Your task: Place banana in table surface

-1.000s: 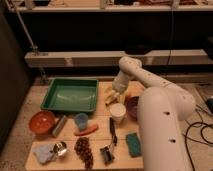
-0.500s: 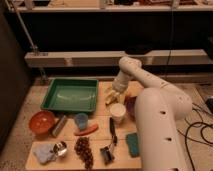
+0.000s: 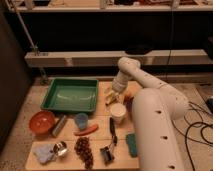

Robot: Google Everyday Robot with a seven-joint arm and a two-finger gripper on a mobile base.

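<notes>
The banana [image 3: 109, 97], small and pale yellow, is at the right of the green tray, with the wooden table surface [image 3: 102, 136] around it. My gripper [image 3: 114, 91] hangs from the white arm [image 3: 150, 107] right over the banana's upper end and seems to touch it. I cannot tell whether the banana rests on the table or is held.
A green tray [image 3: 70, 95] stands at the back left. In front of it are an orange-red bowl [image 3: 41, 121], a can [image 3: 59, 125], a blue cup [image 3: 81, 120], a carrot-like piece [image 3: 86, 131], a white cup [image 3: 118, 112], grapes [image 3: 84, 150] and a green sponge [image 3: 131, 144].
</notes>
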